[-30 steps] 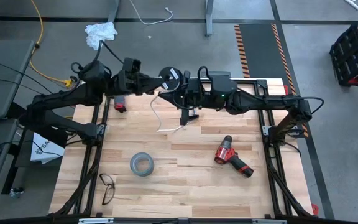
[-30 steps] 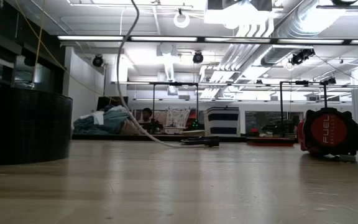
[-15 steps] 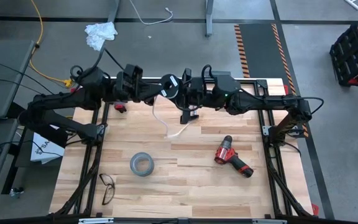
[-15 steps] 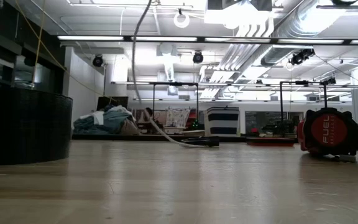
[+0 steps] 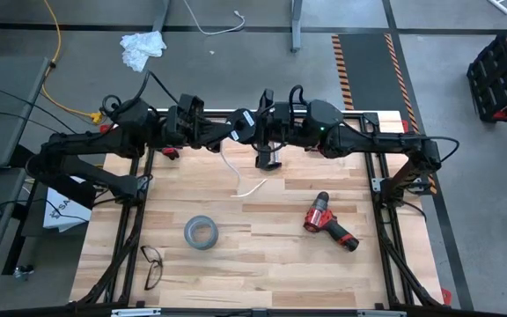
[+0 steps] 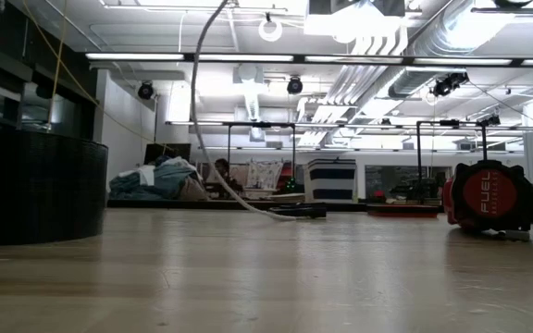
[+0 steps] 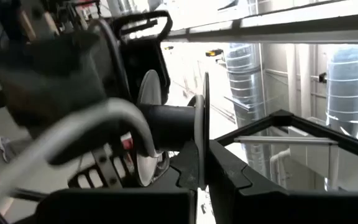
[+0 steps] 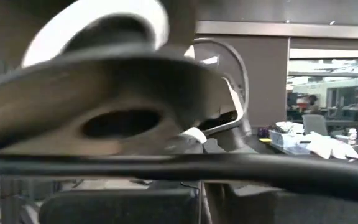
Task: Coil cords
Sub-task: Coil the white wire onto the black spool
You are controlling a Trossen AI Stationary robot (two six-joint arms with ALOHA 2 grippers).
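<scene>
The cords are a thin white cable (image 5: 232,169) joined to a small black round disc (image 5: 243,120), held high over the table's far middle. My left gripper (image 5: 229,129) is shut on the disc. My right gripper (image 5: 256,124) is shut right beside the disc, on its right. The cable hangs from the disc in a slack curve (image 6: 200,111). Its free end (image 5: 253,187) rests on the wood. In the left wrist view the disc (image 7: 201,134) shows edge-on, with a dark hub (image 7: 166,127) and the cable (image 7: 86,127) leading off it. My left gripper pinches the rim of the thin black disc (image 7: 201,177) between its two fingers, coming level from the table's left. The disc is held roughly flat, lifted clear of the table, and the cable hangs slack below it. My right gripper is close against the disc (image 8: 104,93); I cannot tell whether it touches the disc or the cable.
A grey tape roll (image 5: 200,232), a pair of glasses (image 5: 151,264) and a red drill (image 5: 328,223) lie on the near half of the table. A small red-and-black thing (image 5: 170,151) lies under the left arm. A yellow cord (image 5: 55,53) runs over the floor.
My left gripper has carried the disc a little toward the table's near side, and has rolled a little. The hanging cable has swung along with it, and its end on the wood has slid slightly toward the right.
</scene>
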